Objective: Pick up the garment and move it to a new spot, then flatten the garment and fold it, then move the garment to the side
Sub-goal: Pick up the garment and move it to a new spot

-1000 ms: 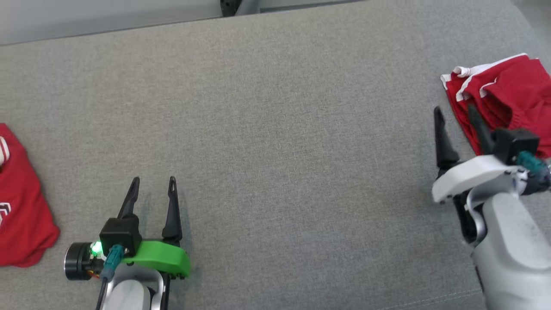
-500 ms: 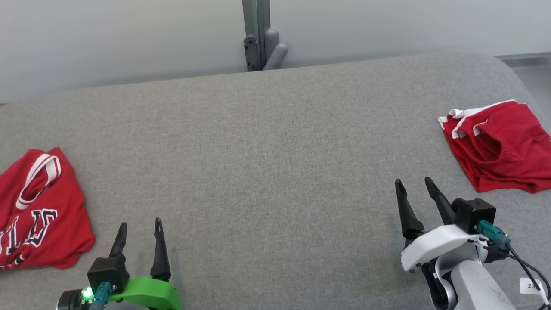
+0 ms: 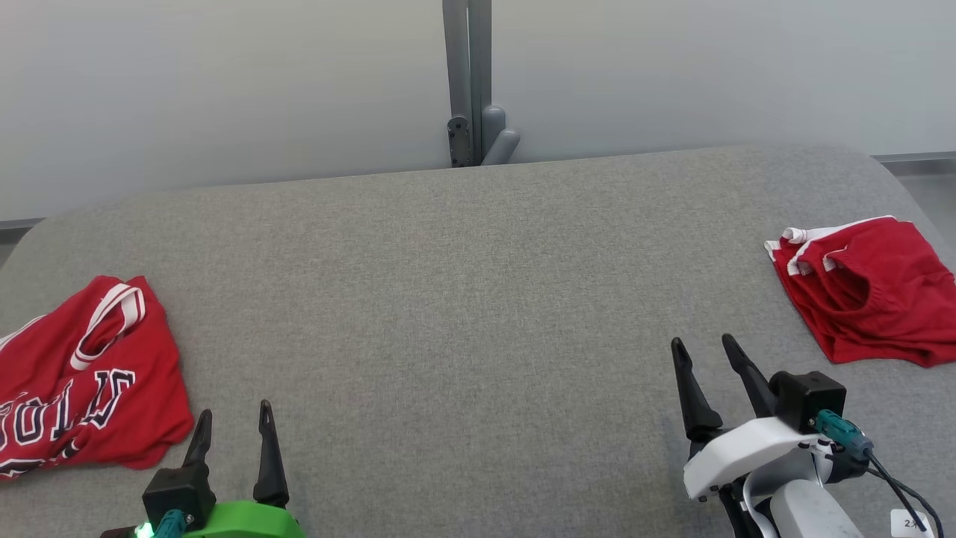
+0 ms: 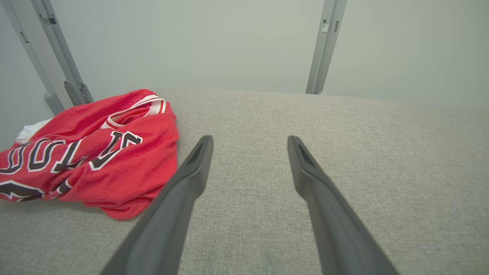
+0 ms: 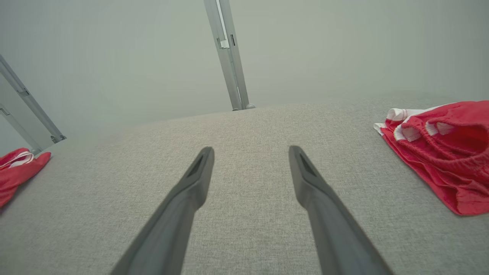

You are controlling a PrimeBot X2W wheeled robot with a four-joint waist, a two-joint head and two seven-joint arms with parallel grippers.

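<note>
Red shorts [image 3: 870,299] right of right hand [image 3: 702,342], jersey [image 3: 89,388] beside left hand [image 3: 234,409]

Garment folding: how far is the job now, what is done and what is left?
Done, it seems: the red shorts lie folded at the right edge of the grey cushion. In hand: nothing; the left tool and the right tool are both open and empty, over bare fabric. Left: the red jersey lies crumpled at the left, so it probably needs picking up, flattening, folding and moving aside.
</note>
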